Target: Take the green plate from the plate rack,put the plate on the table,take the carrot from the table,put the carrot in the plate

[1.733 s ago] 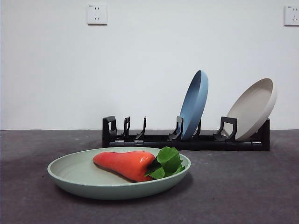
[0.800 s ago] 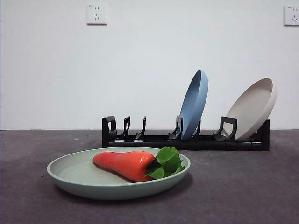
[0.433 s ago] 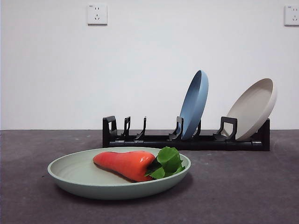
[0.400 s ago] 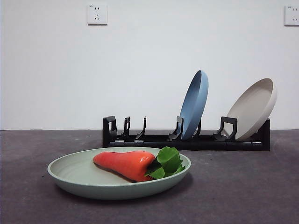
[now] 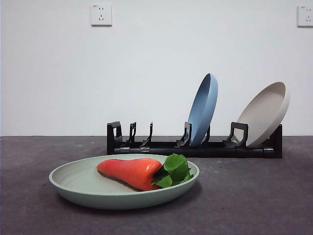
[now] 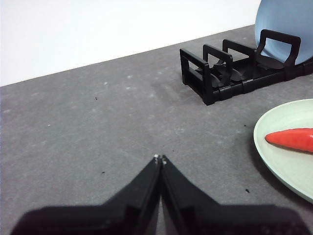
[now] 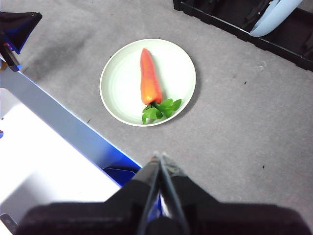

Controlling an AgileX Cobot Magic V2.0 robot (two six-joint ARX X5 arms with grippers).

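The green plate [image 5: 78, 183] lies flat on the dark grey table [image 5: 254, 196], in front of the black plate rack [image 5: 195, 147]. The carrot [image 5: 129, 172] lies in the plate, its green leaves [image 5: 175, 170] at the right rim. The right wrist view shows plate [image 7: 122, 81] and carrot [image 7: 149, 78] from high above; my right gripper [image 7: 159, 156] is shut and empty, well clear of them. My left gripper [image 6: 159, 159] is shut and empty over bare table, apart from the plate [image 6: 288, 166] and carrot tip [image 6: 291, 138]. Neither gripper shows in the front view.
A blue plate [image 5: 203, 110] and a beige plate [image 5: 266, 113] lean in the rack's right half; its left slots [image 5: 132, 134] hold nothing. The table's front edge and a white and blue surface [image 7: 44, 161] show in the right wrist view.
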